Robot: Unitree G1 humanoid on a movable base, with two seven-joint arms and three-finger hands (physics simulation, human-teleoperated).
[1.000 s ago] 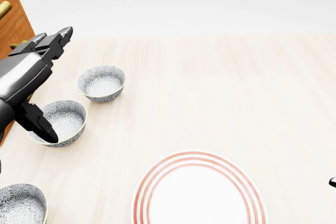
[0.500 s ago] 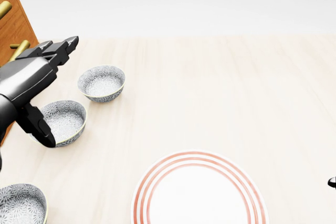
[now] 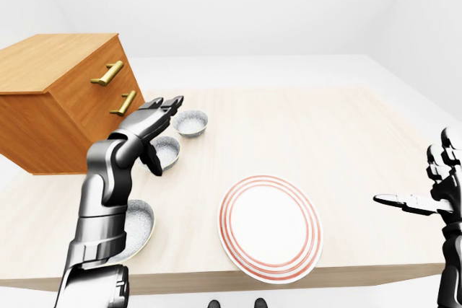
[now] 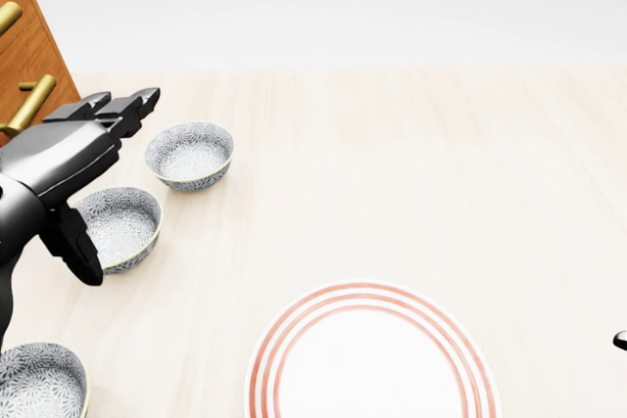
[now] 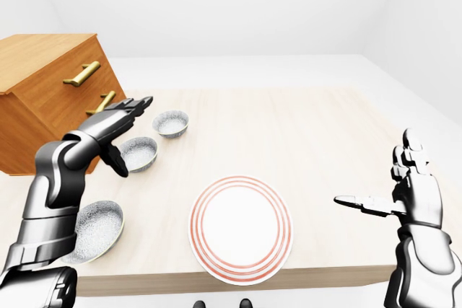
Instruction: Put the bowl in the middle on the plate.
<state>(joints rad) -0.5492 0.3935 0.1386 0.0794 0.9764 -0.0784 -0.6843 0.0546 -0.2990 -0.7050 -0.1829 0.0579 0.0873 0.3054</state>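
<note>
**Three bowls in a row, with an open left hand poised at the middle one**

Three small grey-patterned bowls sit in a slanting line down the left side of a pale wooden counter (image 4: 441, 173), seen from the robot's head. The middle bowl (image 4: 125, 227), the one the task names, rests upright on the counter. The top bowl (image 4: 189, 155) is just above and to its right, and the bottom bowl (image 4: 39, 382) is near the lower left corner. A white plate (image 4: 372, 369) with red rings lies empty at the bottom centre, well apart from all three bowls. A wooden drawer chest (image 3: 65, 99) with brass handles stands at the left edge.

The robot's left hand (image 4: 64, 163) hovers over the left side of the middle bowl. Its fingers (image 4: 132, 105) are stretched out and spread, pointing towards the upper right. The thumb (image 4: 78, 247) hangs down by the bowl's left rim, and it is unclear whether it touches. Nothing is gripped. The right hand (image 5: 415, 185) waits far to the right beyond the plate, also open and empty, with one finger pointing left.

The step in hand looks like the reach for the middle bowl, with no grasp made yet. The next move probably calls for lowering the hand and closing the thumb and fingers across the rim. The hand should keep clear of the neighbouring bowls before lifting the middle bowl towards the plate.
</note>
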